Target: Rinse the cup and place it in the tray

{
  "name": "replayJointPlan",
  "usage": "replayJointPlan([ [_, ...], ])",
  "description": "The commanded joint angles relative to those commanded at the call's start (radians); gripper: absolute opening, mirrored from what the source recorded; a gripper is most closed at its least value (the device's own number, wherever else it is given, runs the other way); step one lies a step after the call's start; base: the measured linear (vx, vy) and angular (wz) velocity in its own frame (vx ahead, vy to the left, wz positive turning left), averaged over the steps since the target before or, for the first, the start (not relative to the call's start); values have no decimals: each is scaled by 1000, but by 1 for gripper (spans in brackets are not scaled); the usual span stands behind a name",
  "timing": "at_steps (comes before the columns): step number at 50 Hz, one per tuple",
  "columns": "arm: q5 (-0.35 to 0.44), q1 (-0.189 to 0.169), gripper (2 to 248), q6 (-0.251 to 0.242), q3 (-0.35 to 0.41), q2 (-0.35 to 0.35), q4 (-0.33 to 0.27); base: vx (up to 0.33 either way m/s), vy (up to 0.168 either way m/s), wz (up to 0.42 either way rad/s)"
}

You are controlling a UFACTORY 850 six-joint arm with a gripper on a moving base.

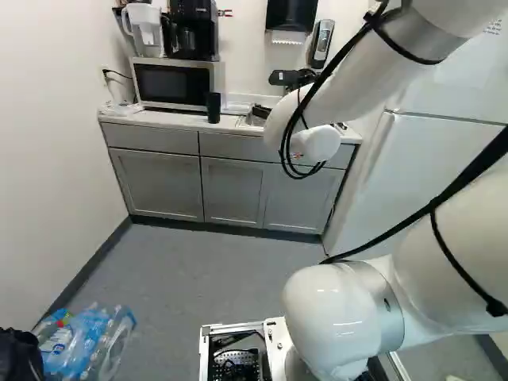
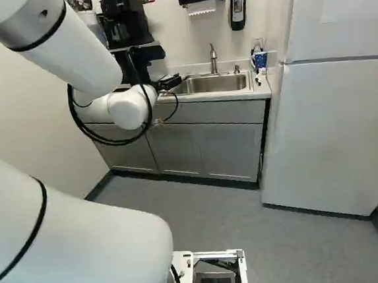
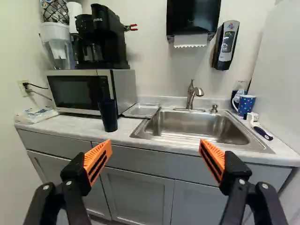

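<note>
Could brush the fridge (image 3: pixel 286 79), outside the right finger (image 3: pixel 213 158), by swinging too wide toward the sink. Could snag loose cables (image 1: pixel 295 143) on the arm (image 1: pixel 349 91), behind the jaws, when reaching low. Could scrape the counter (image 3: pixel 61 126), ahead of both fingertips, by coming in too low. Could bump the microwave (image 3: pixel 72 91), ahead and mostly outside the left finger (image 3: pixel 97 158), by reaching in spread so wide.

Wide apart at the gripper (image 3: pixel 155 144), with nothing clamped. Likely needs narrowing around the target before lifting.

Could strike the sink (image 3: pixel 201 120), ahead of the gap and toward the right finger, by lowering hastily during the rinse. Could hit the faucet (image 3: pixel 191 96), beyond the gap, by raising the rim too high beneath it. Could shove the tray (image 3: pixel 140 110), ahead and just inside the left finger's line, through a wide approach.

Look for the cup (image 3: pixel 108 117) upright on the counter, straight ahead of the left fingertip. Could topple it by closing off-centre, or drop it once wet. Could mistake it for the blue cup (image 3: pixel 246 104), ahead and outside the right finger.
</note>
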Motion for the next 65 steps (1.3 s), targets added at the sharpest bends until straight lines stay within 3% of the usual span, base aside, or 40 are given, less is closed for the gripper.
replayJointPlan([
  [65, -188, 37, 247, 0, -119, 25, 0, 0, 0, 0],
])
